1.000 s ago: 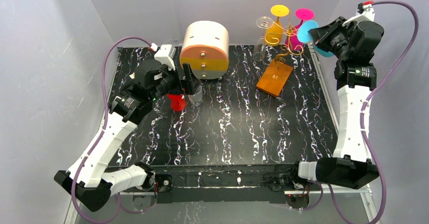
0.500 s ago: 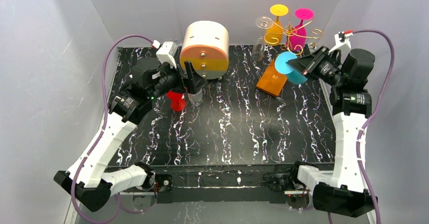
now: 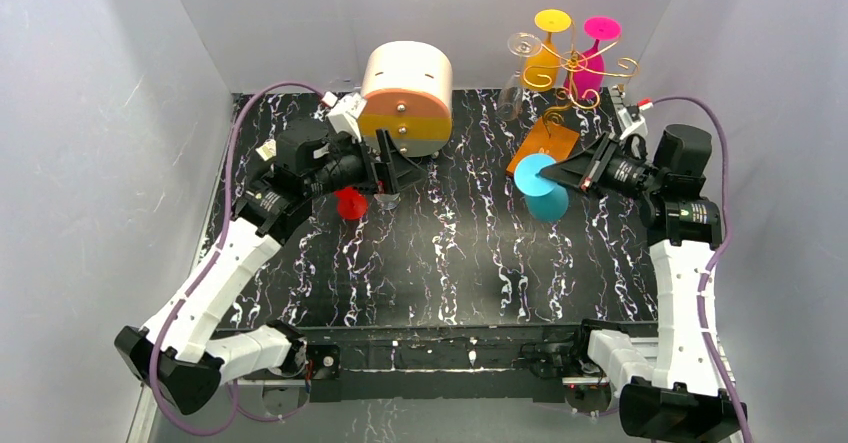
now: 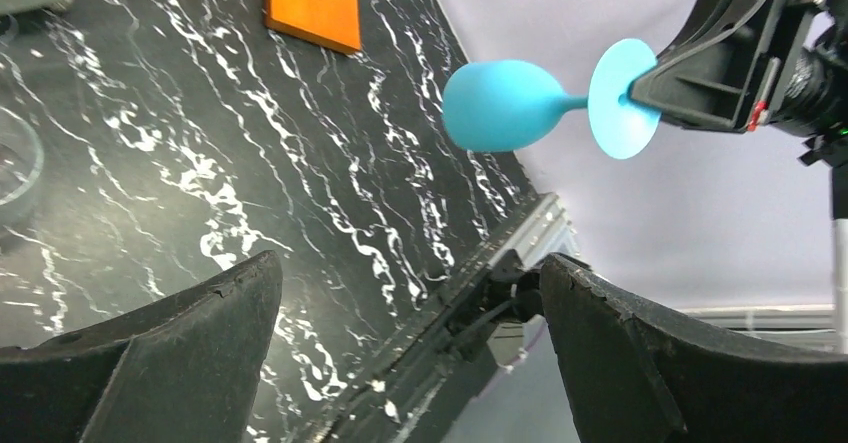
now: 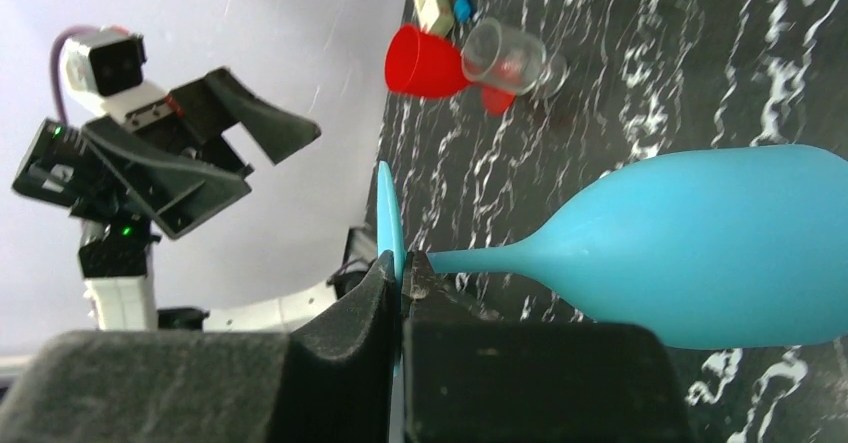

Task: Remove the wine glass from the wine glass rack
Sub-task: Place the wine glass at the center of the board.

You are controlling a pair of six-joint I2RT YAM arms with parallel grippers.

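Observation:
The gold wire wine glass rack (image 3: 573, 66) stands at the back right on its orange wooden base (image 3: 545, 145), also seen in the left wrist view (image 4: 315, 3). A yellow (image 3: 547, 51), a pink (image 3: 594, 55) and a clear wine glass (image 3: 519, 47) hang on it. My right gripper (image 3: 550, 174) (image 5: 402, 263) is shut on the foot disc of a blue wine glass (image 3: 546, 201) (image 5: 730, 253) (image 4: 500, 103), held off the rack above the table, in front of the base. My left gripper (image 3: 397, 166) (image 4: 410, 263) stands open and holds nothing.
A round cream-and-orange drawer box (image 3: 405, 98) sits at the back centre. A red cup (image 3: 350, 203) (image 5: 425, 63) and a clear glass (image 3: 387, 200) (image 5: 505, 58) stand just below my left gripper. Grey walls enclose the black marbled table (image 3: 450, 263).
My right arm has carried the blue wine glass away from the rack, down and left over the table. My left gripper has shifted slightly right, still open.

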